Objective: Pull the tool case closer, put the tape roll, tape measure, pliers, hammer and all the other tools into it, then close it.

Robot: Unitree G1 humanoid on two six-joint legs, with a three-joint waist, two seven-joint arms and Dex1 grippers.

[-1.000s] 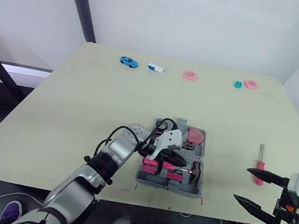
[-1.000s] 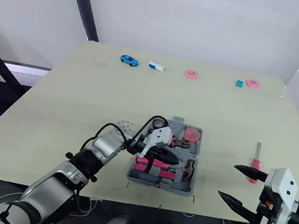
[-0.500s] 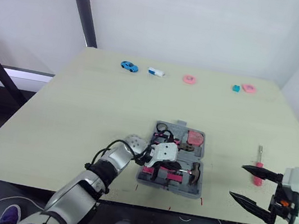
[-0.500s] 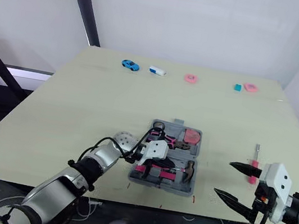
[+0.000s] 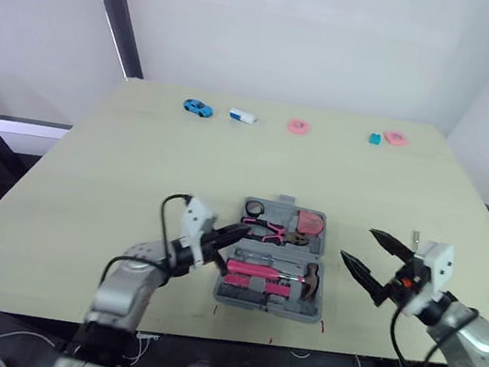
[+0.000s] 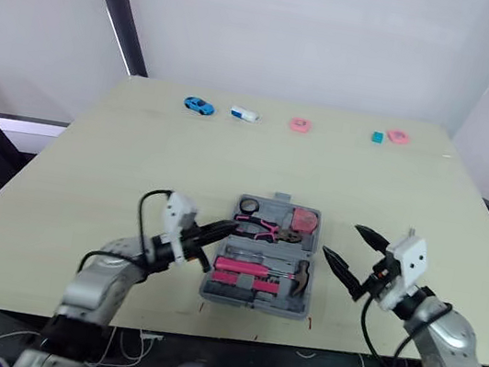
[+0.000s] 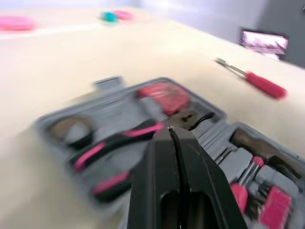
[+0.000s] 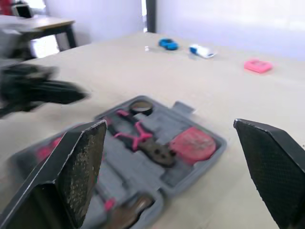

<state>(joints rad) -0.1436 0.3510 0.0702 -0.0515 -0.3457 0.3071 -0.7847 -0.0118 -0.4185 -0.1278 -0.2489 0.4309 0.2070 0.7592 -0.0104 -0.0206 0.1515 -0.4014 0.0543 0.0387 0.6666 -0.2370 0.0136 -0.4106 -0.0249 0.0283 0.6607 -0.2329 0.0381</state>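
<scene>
Tool case [image 5: 268,305]: open on the counter [image 5: 137,157], lid not yet closed. It holds the pliers [image 5: 267,232], tape roll [image 5: 253,207], tape measure [image 5: 311,222] and hammer [image 5: 312,274].

One tool is outside the case, a red-handled screwdriver [image 7: 261,84]. It lies flat on the counter off the case's right side, well apart from it.

Left pincer [image 5: 239,230]: at the case's left edge, tips over the pliers' handles. Its fingers are almost together, with only a slit between them, and hold nothing.

Right pincer [image 5: 358,243]: just off the case's right side, spread wide and empty. It points toward the case.

Key relation: the screwdriver lies beyond your right pincer, on the side away from the case, so the pincer faces away from it. Your right arm is clearly the nearer one. Your left would have to reach across the whole open case.

Long axis, as a judgement: it runs roughly along the case's right edge, with the metal shaft toward the far end and the handle toward the near end. The head views hide most of it behind the right pincer.

Next move, as a judgement: turn your right pincer away from the case and close it across the handle.
</scene>
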